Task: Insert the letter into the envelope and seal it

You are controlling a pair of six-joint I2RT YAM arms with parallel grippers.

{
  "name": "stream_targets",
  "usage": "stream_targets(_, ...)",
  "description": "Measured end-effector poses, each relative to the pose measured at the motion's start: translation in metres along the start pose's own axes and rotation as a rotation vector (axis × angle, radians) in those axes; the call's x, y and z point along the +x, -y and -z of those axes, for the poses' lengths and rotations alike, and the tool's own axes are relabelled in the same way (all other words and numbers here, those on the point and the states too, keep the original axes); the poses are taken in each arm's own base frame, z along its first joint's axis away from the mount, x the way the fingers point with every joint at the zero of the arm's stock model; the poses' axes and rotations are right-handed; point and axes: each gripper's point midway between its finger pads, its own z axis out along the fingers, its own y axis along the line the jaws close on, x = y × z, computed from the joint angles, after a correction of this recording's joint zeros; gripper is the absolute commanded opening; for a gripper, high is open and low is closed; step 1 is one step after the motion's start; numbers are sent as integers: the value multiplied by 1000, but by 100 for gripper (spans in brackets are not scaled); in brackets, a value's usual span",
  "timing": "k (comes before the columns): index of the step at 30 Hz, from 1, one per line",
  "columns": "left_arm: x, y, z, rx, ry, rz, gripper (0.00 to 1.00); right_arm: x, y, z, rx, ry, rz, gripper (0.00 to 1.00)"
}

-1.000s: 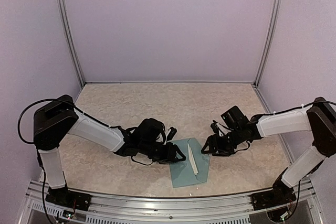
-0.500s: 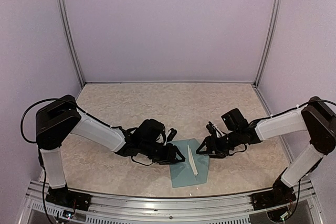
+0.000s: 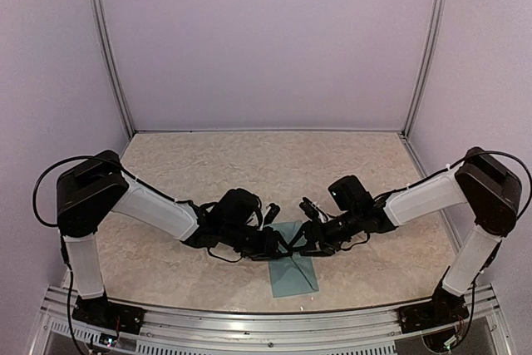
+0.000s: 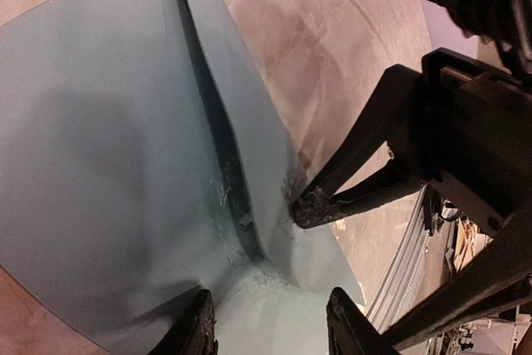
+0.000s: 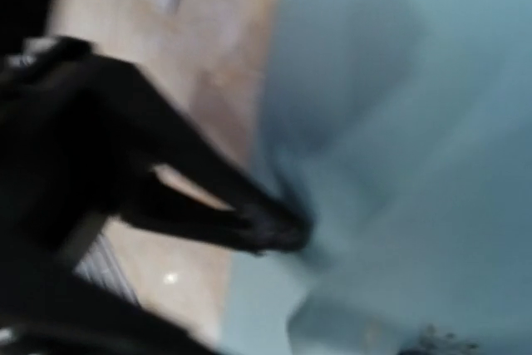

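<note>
Right claw [image 3: 305, 248] now on the envelope [image 3: 293, 278] flap (letter no longer visible)

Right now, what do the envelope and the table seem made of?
Envelope: thin matte teal paper, it seems; it holds a sharp fold and shows no gloss. Table: a hard, smooth top with a beige marbled pattern, perhaps laminate or a stone-look sheet; the pictures leave that open.
</note>
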Motion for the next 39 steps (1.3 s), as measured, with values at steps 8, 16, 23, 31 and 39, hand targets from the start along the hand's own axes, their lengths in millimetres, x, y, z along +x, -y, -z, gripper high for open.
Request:
stream_targets(8,-2,-4,3,0,18,8,44,5,5,-14,-15,-30,-35,62)
stream_targets(16,-15,-10,55,-51,130,17,49,-12,-16,3,11,38,34,59)
stream_targets(23,-71,-17,126,-108,361,3,46,-73,-69,14,7,146,238,40)
stream_targets(31,-73,-93,149,-291,397,92,32,-115,-70,-31,42,110,338,33)
stream_targets(39,-74,-115,149,-343,397,111,32,-119,-65,-83,71,31,389,32)
